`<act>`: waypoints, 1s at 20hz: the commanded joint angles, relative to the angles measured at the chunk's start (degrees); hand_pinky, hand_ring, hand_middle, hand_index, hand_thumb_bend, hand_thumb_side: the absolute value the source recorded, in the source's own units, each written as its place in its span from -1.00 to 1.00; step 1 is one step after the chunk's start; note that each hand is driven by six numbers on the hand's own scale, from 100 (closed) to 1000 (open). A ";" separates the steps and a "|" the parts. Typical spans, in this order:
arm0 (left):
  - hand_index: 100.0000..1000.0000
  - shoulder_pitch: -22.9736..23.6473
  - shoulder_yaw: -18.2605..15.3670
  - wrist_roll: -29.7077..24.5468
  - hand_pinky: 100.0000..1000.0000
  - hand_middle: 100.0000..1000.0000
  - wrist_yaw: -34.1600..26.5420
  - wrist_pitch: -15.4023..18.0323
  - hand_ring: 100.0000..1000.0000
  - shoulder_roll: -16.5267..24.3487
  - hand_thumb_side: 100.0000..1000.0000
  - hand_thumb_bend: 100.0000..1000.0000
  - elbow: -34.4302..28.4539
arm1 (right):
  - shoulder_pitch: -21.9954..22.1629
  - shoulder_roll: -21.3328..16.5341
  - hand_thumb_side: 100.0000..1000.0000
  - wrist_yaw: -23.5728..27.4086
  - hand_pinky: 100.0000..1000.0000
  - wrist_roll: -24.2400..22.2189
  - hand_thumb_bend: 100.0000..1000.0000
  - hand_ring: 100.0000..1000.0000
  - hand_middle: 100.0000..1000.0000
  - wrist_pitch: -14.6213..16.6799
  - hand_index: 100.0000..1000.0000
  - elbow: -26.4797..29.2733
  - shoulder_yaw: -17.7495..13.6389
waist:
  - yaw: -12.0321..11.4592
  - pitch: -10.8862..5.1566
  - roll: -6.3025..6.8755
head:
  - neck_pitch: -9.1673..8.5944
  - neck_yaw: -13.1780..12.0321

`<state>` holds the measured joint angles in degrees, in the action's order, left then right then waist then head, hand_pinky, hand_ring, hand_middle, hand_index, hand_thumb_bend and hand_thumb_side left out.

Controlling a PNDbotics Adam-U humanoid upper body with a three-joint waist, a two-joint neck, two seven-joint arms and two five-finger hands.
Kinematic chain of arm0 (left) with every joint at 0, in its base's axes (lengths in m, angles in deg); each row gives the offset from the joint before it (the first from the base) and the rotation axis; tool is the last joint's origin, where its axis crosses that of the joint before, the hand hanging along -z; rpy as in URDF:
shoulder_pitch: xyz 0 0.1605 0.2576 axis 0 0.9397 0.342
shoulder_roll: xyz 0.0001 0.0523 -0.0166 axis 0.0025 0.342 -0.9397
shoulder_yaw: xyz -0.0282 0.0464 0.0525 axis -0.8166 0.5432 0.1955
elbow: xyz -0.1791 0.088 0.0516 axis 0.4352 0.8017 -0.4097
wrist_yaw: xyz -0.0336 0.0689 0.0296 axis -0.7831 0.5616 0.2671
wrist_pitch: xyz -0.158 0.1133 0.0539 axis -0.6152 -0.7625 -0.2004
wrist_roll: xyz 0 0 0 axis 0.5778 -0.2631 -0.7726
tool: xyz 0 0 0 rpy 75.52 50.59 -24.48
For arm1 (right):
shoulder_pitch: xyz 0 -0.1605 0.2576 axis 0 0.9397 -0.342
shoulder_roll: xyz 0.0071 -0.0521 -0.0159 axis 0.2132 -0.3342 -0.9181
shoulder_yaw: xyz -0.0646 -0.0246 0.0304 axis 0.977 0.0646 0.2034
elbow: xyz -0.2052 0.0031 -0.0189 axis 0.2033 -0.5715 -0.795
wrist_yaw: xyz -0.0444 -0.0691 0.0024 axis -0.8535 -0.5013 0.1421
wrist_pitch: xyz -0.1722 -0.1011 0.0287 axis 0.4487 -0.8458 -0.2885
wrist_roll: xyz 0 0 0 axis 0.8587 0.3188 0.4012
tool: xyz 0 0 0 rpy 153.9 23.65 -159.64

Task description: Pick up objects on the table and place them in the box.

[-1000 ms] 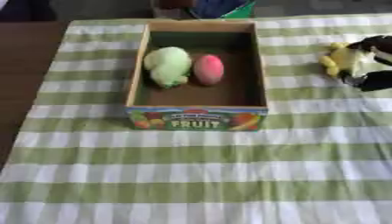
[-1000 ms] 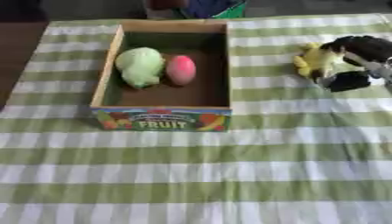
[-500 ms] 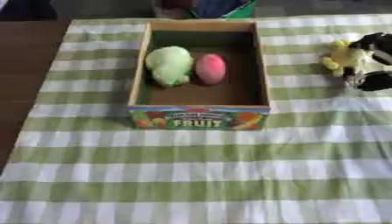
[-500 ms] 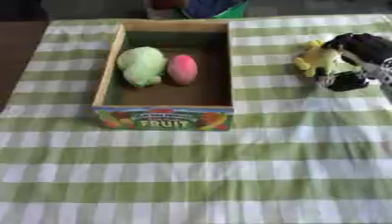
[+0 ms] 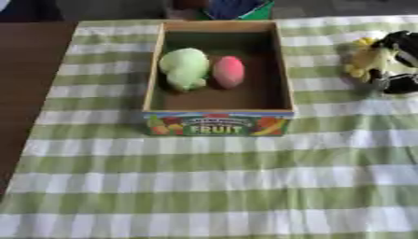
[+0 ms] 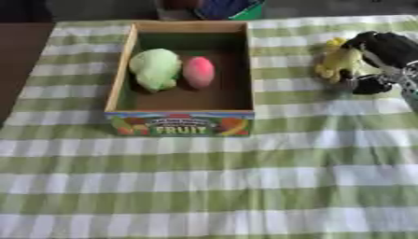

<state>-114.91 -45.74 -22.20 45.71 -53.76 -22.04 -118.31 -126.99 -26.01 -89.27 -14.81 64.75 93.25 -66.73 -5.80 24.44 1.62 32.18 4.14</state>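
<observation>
Left eye view. Green-and-white checked tablecloth (image 5: 204, 186) covers the table; bare dark wood strip (image 5: 29, 84) along the left edge. Wooden box (image 5: 282, 70) sits centre-far, its near wall printed with a label reading "FRUIT" (image 5: 218, 127). Inside, in the far-left part of the floor: a pale green fruit (image 5: 184, 68), and touching its right side a pink fruit (image 5: 228, 72). Near half of the box floor bare. Beyond the far table edge, a blue and green object (image 5: 237, 7), partly cut off. At the right edge, right hand (image 5: 400, 63), black, only partly in frame; a yellow object (image 5: 365, 59) sits against its left side, well to the right of the box and outside it. Enough of the hand shows here to read the grip.

Right eye view. Same layout, shifted left, so more of the right side shows. The right hand (image 6: 384, 56) shows more fully: black fingers curl over the top of the yellow object (image 6: 339, 61) and a dark thumb part sits below it at the near side, so the hand is closed around it. The object is soft-looking, lumpy, kind unclear; whether it rests on the cloth or is lifted, cannot tell. A silver wrist part (image 6: 408, 77) shows at the far right edge, absent from the other view. Left hand shows in neither view.
</observation>
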 commanded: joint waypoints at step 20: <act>0.86 -0.14 -0.55 0.20 -0.05 0.53 -0.09 0.04 0.52 1.83 0.76 -1.00 -0.94 | -1.43 -2.51 -0.70 15.69 0.54 -3.20 -1.00 0.35 -0.18 -6.72 0.16 17.29 -1.55 | 0.89 -3.61 -1.07 | 1.78 -0.92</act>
<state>-114.62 -45.74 -22.14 45.71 -53.73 -21.99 -118.31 -127.24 -26.15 -74.58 -17.98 58.39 108.67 -67.55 -4.96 22.29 0.54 33.75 3.49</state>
